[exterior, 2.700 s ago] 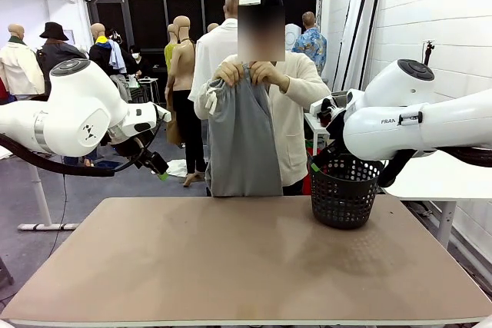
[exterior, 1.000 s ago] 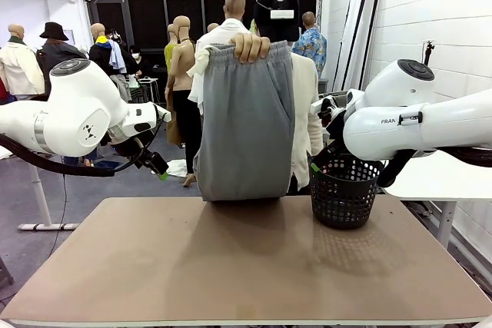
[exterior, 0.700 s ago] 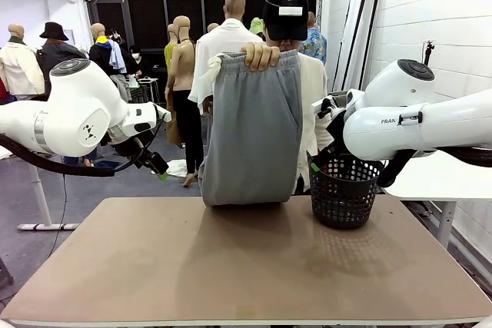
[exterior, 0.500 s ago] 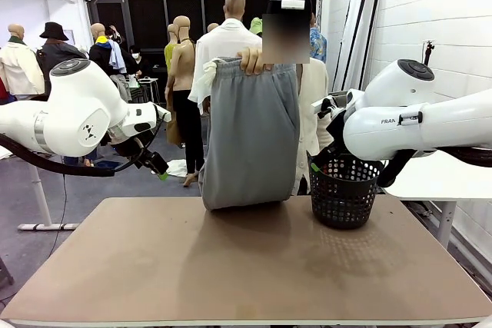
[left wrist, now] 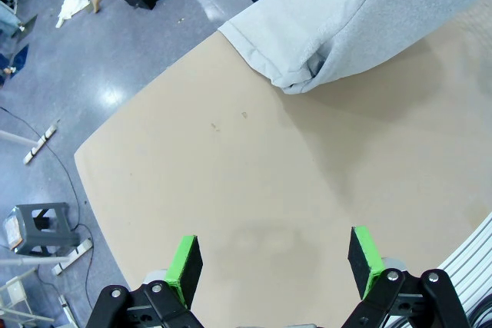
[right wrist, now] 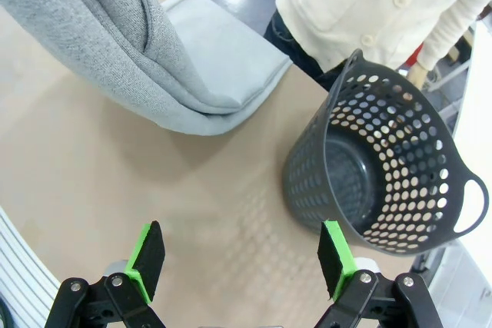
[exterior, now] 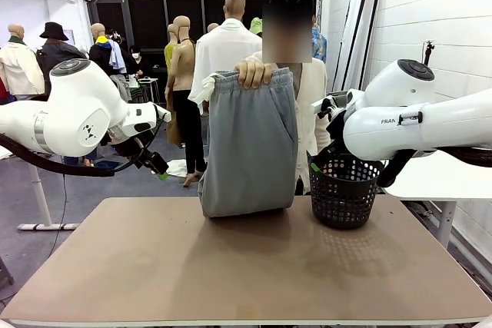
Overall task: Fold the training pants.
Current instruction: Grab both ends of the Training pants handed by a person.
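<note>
Front view: I see a person at the far side of the table (exterior: 231, 274) holding the training pants (exterior: 250, 144) up by the gathered waistband with one hand (exterior: 254, 74), at about chest height. The grey cloth hangs straight down, doubled over, and its lower fold rests on the tabletop near the far edge, roughly at the middle. A dark perforated basket (exterior: 344, 190) stands upright on the table to my right of the pants, near them but not touching. Both arms are raised at the sides, off the table, left arm on the left, right arm on the right. Left wrist view: left gripper (left wrist: 274, 259) has its green pads spread wide with nothing between them, bare tabletop beneath, and the folded bottom of the pants lies ahead at the table's edge. Right wrist view: right gripper (right wrist: 239, 251) is likewise spread wide, holding nothing; the pants' fold lies ahead to one side, the basket to the other, and the person's cream cardigan (right wrist: 369, 5) shows beyond them.
</note>
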`<state>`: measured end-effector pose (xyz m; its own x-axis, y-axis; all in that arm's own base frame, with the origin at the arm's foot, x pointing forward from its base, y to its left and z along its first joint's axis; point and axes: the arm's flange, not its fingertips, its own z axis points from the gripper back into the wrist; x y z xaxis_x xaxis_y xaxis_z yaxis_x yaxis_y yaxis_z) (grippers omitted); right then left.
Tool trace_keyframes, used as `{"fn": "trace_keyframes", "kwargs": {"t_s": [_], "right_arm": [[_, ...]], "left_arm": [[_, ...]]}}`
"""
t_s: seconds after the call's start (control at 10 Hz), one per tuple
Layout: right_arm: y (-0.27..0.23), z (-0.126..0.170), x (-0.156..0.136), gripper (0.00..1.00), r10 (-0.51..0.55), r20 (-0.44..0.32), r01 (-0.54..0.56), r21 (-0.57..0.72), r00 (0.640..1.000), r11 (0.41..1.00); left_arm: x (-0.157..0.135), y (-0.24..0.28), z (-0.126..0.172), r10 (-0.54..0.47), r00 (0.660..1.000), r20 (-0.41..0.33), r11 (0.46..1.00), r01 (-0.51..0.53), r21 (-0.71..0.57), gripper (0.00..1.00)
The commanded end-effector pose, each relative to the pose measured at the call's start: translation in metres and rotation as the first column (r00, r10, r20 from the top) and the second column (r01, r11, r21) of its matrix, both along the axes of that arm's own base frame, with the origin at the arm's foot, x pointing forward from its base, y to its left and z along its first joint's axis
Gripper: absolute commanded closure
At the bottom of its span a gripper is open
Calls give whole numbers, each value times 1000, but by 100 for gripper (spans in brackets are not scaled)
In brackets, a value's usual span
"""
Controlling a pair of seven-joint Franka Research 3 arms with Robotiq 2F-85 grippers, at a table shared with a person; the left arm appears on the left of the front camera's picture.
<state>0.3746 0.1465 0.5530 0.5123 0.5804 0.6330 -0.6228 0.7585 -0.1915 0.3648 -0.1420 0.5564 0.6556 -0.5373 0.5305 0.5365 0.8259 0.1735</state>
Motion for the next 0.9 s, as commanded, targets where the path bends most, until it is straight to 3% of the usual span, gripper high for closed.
{"fn": "trace_keyframes", "kwargs": {"t_s": [0.0, 0.2, 0.5, 0.8], "right_arm": [[0, 0, 0, 0, 2, -2, -2, 3, 1000, 1000], [0, 0, 0, 0, 0, 0, 0, 0, 1000, 1000], [-3, -8, 4, 0, 105, 33, -103, -47, 994, 994], [-7, -20, 10, 0, 278, 41, -275, -70, 960, 959]], "left_arm": [[0, 0, 0, 1, 1000, -4, 1000, -1, 0, 0], [0, 0, 0, 0, 1000, 0, 1000, 0, 0, 0], [9, 3, -2, -15, 999, 31, 998, 13, 65, 0], [22, 0, -16, -81, 993, 90, 994, 74, 75, 0]]}}
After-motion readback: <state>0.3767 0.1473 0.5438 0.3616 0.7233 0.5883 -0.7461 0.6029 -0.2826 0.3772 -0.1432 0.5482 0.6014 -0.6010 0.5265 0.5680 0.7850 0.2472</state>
